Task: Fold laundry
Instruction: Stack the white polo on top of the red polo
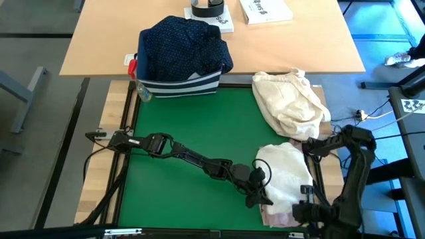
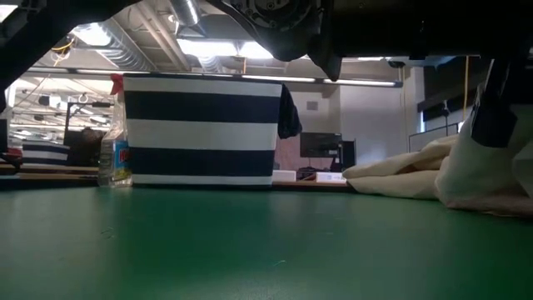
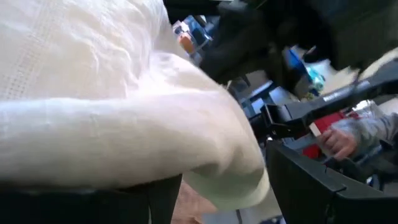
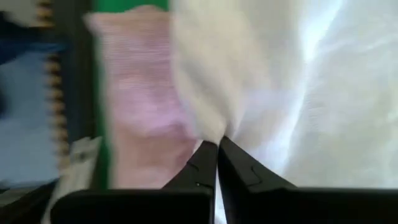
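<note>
Tabletop (image 1: 192, 133) layout, high view: bin (image 1: 178, 85) at 11 o'clock at the far edge, dotted shirt (image 1: 182, 45) in it, spilling over the rim — bottle (image 1: 143, 93) just beside the bin's left corner. Cloth bundle (image 1: 290, 103) at 2 o'clock. White shirt (image 1: 287, 174) at 5 o'clock, on top of the pink top (image 1: 273, 216), which shows at its near edge. Left gripper (image 1: 260, 194) touches the white shirt's left side; right gripper (image 4: 217, 144) at its near edge — jaws together on the fabric.
</note>
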